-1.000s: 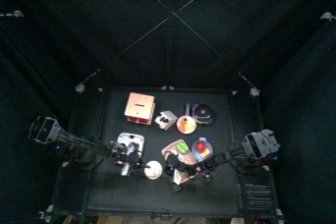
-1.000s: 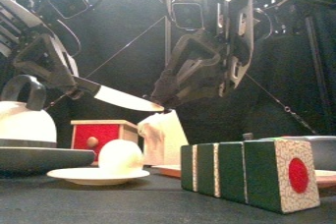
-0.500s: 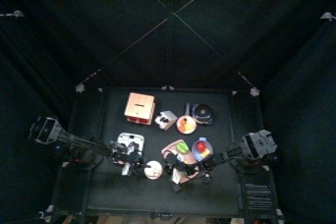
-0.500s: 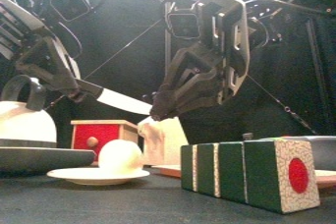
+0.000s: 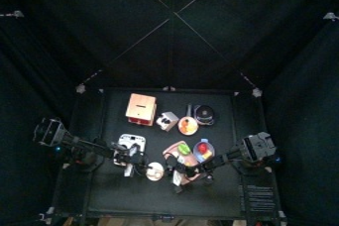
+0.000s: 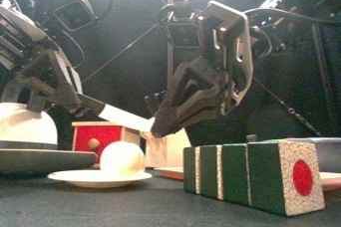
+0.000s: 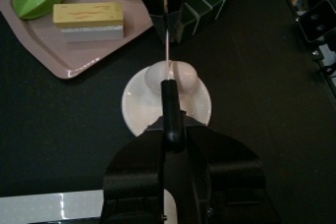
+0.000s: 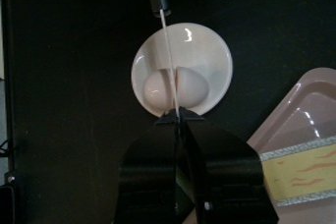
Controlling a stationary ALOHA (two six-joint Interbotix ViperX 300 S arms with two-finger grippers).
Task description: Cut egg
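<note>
Two arms: both hang low over the table's front part
Egg (image 7: 183,79): on a small white plate (image 7: 136,105), near the front edge
Left gripper (image 7: 168,141): closed on a knife (image 7: 167,31), blade above the egg
Right gripper (image 8: 176,122): jaws nearly together just beside the egg; whether they touch it, I cannot tell
Pink tray (image 7: 53,56): beside the plate, holds blocks

Left gripper (image 7: 168,149) fingers clamped; right gripper (image 8: 176,120) fingers nearly together.
</note>
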